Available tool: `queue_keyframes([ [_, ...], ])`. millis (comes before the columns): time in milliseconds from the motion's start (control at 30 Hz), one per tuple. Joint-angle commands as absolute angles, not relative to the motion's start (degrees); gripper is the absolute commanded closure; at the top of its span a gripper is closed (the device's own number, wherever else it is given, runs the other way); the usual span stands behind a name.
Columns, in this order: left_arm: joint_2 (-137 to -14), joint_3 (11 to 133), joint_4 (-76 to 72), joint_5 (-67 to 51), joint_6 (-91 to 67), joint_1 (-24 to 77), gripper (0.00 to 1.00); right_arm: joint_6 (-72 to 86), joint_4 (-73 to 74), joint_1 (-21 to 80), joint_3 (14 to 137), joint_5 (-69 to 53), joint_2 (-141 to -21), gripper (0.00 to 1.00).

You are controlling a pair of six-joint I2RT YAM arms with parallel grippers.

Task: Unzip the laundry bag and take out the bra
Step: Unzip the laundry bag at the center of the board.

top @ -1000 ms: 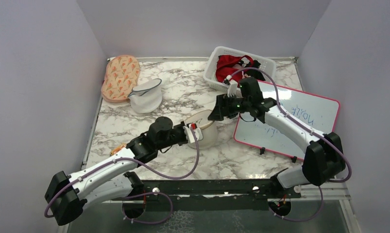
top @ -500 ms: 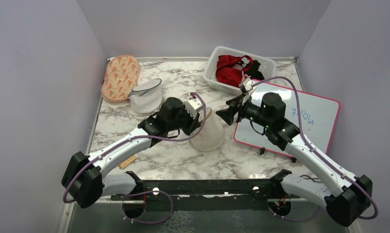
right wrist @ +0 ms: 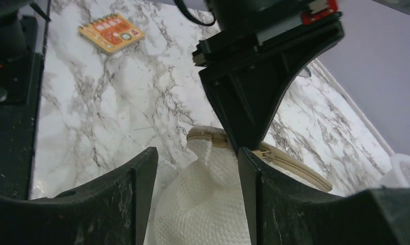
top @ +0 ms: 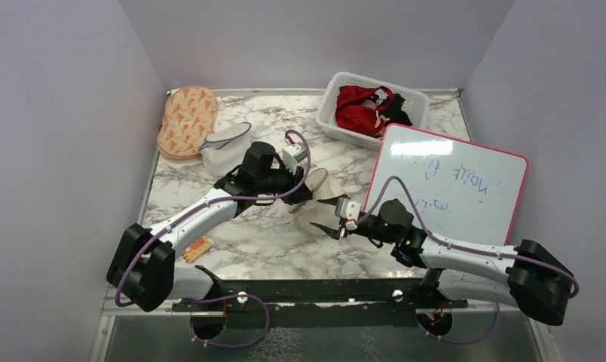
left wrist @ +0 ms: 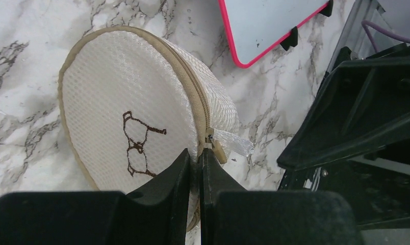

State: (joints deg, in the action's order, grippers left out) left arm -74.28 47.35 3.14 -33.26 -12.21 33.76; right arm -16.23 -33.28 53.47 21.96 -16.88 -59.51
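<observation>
The cream mesh laundry bag [top: 322, 192] is tipped up on its edge at the table's middle. In the left wrist view its flat face [left wrist: 116, 102] shows a dark line drawing. The zip is closed, and its pull [left wrist: 219, 151] hangs just beyond my fingertips. My left gripper [top: 306, 197] [left wrist: 199, 161] is shut on the bag's zip seam. My right gripper [top: 332, 227] is open, at the bag's near side. The bag's mesh [right wrist: 203, 204] lies between its jaws [right wrist: 197, 153] without being pinched. The bra is hidden.
A white basket [top: 338, 87] with a red garment [top: 360, 105] stands at the back. A pink-framed whiteboard [top: 454, 181] lies on the right. An orange-patterned pouch [top: 187, 119] and a white-and-grey pouch [top: 226, 147] sit at the back left. A small orange card [top: 197, 247] lies near the left arm.
My right arm has swung from beside the basket to the near side of the bag. My left gripper has turned while holding the bag.
</observation>
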Motion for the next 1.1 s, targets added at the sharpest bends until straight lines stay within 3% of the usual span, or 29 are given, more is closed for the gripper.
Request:
queue_keyframes([
  [0,-75.9,48.8,2.1,-39.8,-14.7,32.5,1.00,-29.5,-48.5,55.6,19.1,-10.4,-64.3,0.43],
  [800,-74.3,47.4,0.0,-40.8,-14.3,32.3,1.00,-36.1,-56.9,55.7,20.4,-2.1,-73.5,0.50],
  [1067,-74.1,47.3,0.0,-40.6,-14.2,32.3,1.00,-36.3,-58.9,55.7,19.6,1.7,-73.4,0.60],
])
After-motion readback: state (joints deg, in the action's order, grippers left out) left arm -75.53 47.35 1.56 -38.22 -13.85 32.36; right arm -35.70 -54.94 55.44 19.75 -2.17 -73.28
